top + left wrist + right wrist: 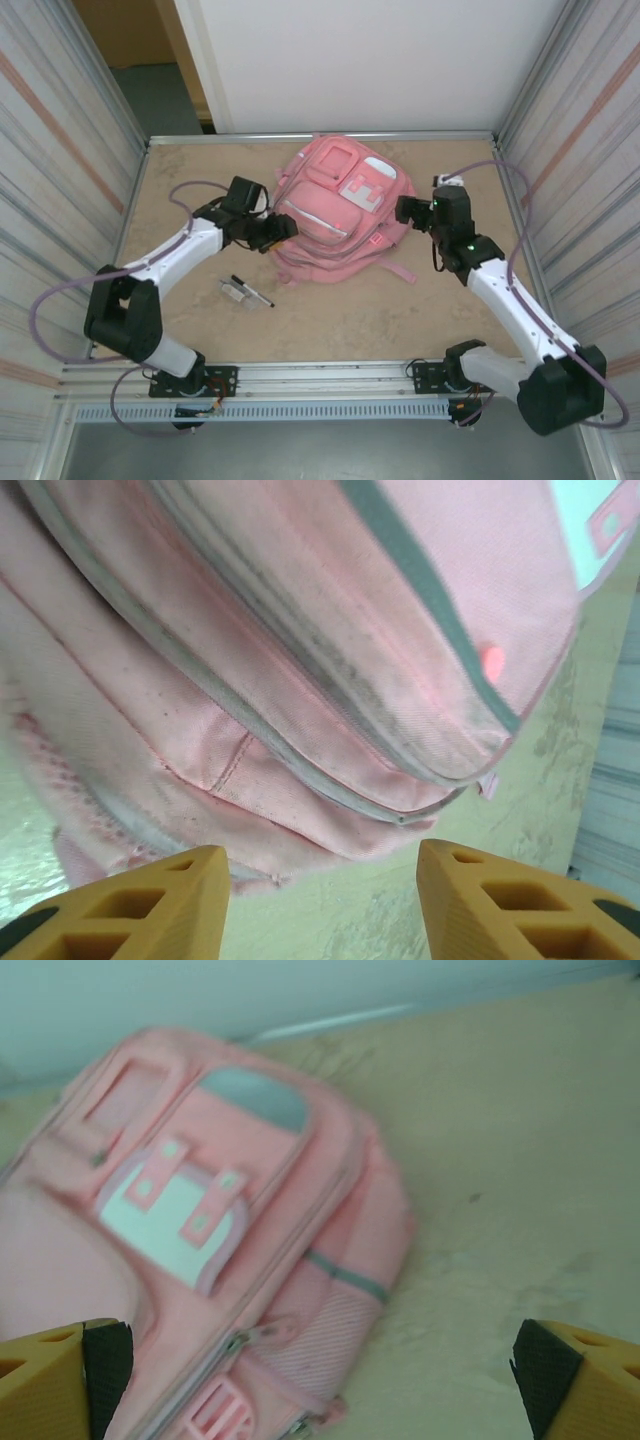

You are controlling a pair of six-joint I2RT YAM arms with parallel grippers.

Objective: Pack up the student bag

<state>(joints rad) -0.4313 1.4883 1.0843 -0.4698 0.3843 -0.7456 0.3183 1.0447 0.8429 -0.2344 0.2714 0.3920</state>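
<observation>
My left tool point(284, 229) and right tool point(405, 211), both spread and empty, flank the student bag point(335, 210), far-middle on the bench point(340, 325); a pen point(252, 291) lies outside, so packing looks unfinished

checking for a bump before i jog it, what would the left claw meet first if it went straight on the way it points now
Most likely the student bag: its zipped side lies right ahead of the left claw, whose jaws stand apart. How close is unclear.
</observation>
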